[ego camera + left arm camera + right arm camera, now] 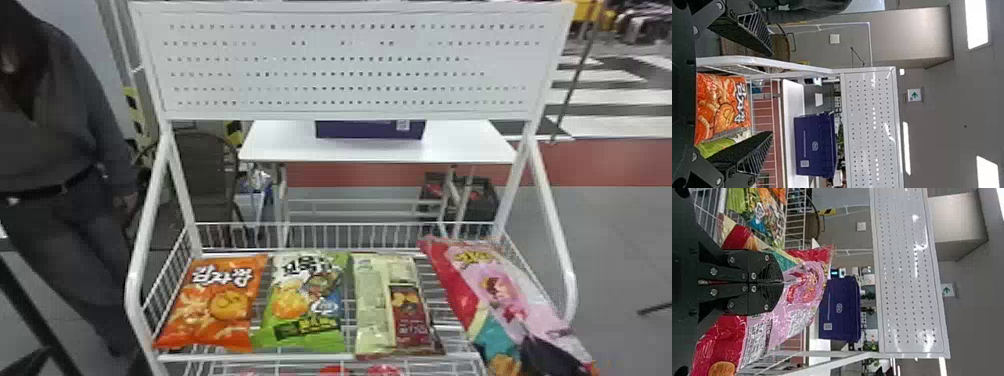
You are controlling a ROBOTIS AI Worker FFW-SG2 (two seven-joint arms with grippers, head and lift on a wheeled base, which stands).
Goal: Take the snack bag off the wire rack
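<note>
Gripper on the right (pixel 783 282) pinches the pink snack bag (pixel 505 295); left gripper (pixel 772 93) is wide open. Bumping the wire rack (pixel 133 295) could make the bag slip.

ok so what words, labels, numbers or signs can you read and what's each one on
Orange bag: large white lettering, left unquoted
Green-and-white bag: large lettering, left unquoted
Pink bag: yellow lettering, too blurred
Cream-and-brown bag: too blurred
Purple box: label too small
White sign: a green arrow, no readable words
</note>
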